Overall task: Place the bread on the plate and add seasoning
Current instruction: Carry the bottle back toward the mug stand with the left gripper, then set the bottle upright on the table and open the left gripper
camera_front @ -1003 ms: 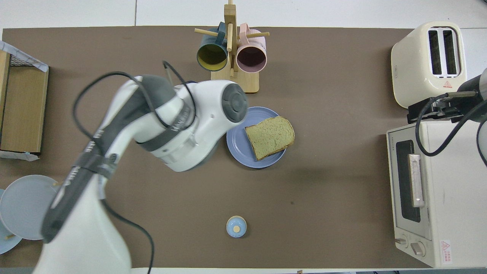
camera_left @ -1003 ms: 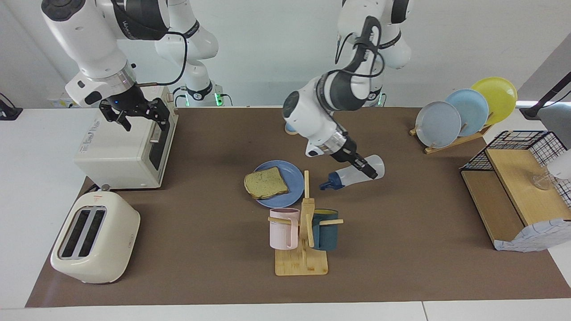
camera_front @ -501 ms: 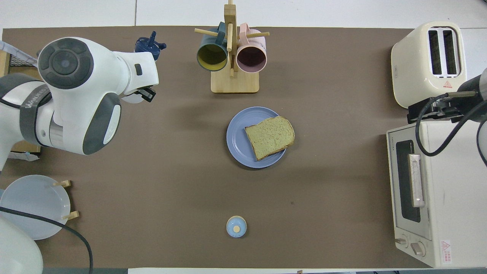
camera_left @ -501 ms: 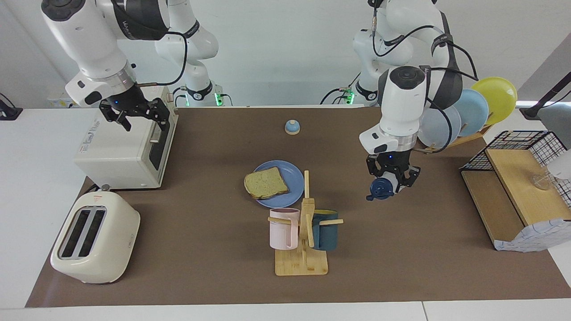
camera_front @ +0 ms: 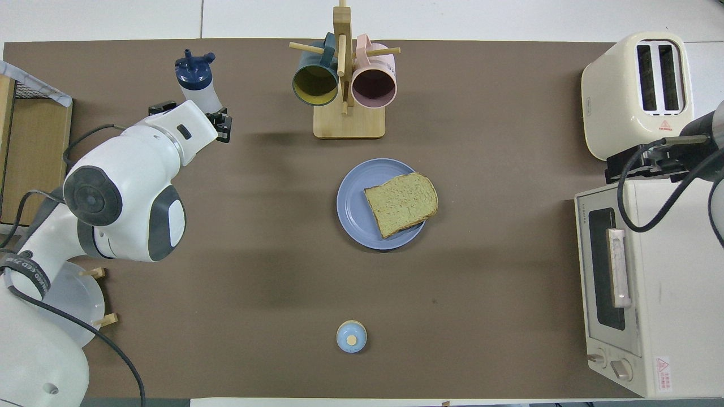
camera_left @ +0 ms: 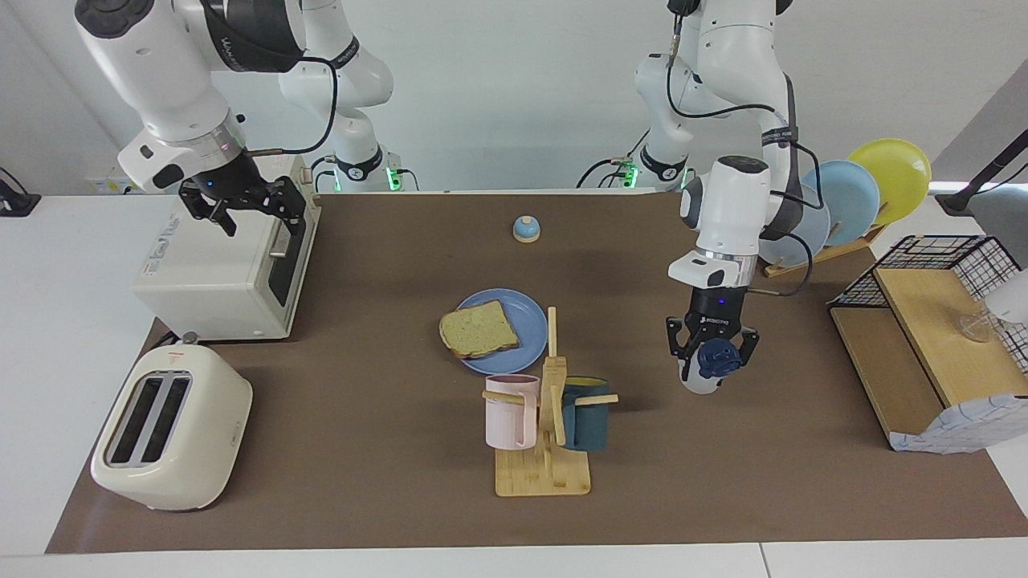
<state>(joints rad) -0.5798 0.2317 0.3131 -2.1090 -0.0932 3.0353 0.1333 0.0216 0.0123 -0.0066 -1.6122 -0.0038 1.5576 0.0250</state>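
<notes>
Left pincer (camera_left: 711, 363), right of centre in the facing view, clamps the seasoning (camera_left: 707, 368) bottle. Right pincer (camera_left: 241, 210), upper left, gapes wide and empty.

**Two high cameras, half a turn apart**

The facing view looks down from across the bench (camera_left: 321, 498) toward the robots at its top. The overhead view sits above the robots' end, looking steeply down and forward. Both take in most of the bench, sharing the plate (camera_left: 526, 311) (camera_front: 353, 195) and mug rack (camera_left: 544, 474) (camera_front: 349, 121).
</notes>
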